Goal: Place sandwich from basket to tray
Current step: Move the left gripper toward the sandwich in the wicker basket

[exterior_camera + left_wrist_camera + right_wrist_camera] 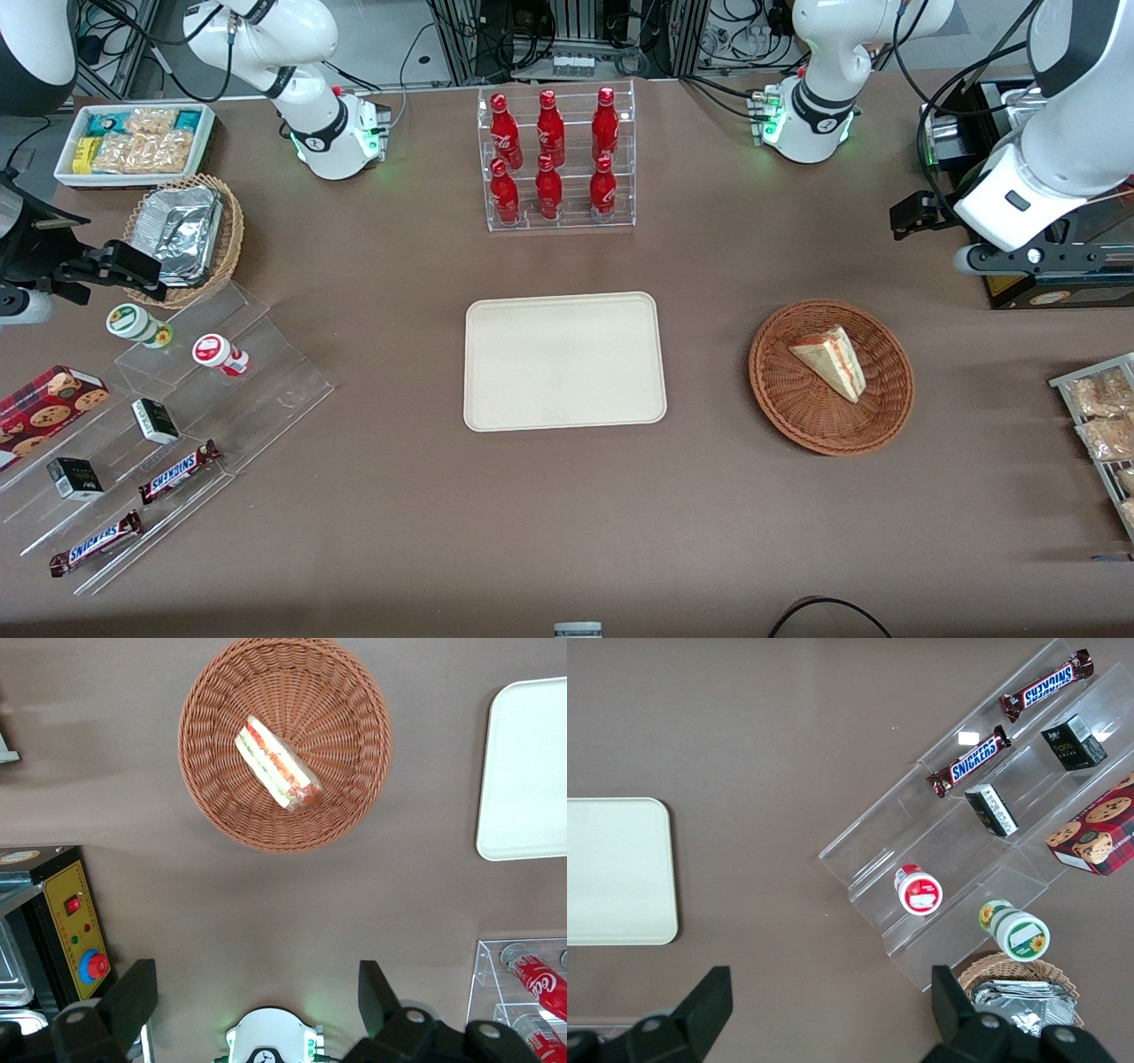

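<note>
Front view shows us the sandwich (pixel 830 361) lying in the basket (pixel 802 418) on the worktop (pixel 567 523), at three o'clock from the tray (pixel 564 361). Our end effector (pixel 257 992), fingers spread wide, hovers apart, farther from the camera than the basket.

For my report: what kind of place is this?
Probably a robotics lab staged as a snack shop: Snickers bars on clear steps, red bottles in a rack, cables around. The gripper hangs open above the table, near the basket.
</note>
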Action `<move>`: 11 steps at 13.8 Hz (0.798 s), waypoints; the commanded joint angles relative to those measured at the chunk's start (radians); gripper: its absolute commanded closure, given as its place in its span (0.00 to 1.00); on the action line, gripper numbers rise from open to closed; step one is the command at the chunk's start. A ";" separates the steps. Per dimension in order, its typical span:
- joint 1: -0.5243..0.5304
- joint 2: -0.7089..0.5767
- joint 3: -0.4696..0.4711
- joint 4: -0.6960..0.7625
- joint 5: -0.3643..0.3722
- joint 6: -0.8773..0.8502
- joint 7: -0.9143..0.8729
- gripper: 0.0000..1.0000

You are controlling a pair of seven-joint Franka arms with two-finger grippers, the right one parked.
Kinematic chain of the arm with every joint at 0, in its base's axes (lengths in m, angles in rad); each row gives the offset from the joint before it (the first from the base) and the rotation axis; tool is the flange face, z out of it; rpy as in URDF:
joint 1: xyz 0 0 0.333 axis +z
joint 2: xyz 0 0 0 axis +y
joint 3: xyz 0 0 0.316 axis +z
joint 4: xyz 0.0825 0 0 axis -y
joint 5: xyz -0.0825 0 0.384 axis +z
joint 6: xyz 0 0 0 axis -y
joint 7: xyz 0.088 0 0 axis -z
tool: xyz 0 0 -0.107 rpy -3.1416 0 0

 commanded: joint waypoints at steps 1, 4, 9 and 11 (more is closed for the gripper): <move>-0.002 -0.007 0.004 0.016 -0.013 -0.023 0.015 0.00; -0.004 0.009 0.002 0.001 -0.008 -0.006 0.016 0.00; -0.005 0.027 0.002 -0.152 -0.006 0.156 0.016 0.00; -0.005 0.027 0.002 -0.227 -0.006 0.230 0.015 0.00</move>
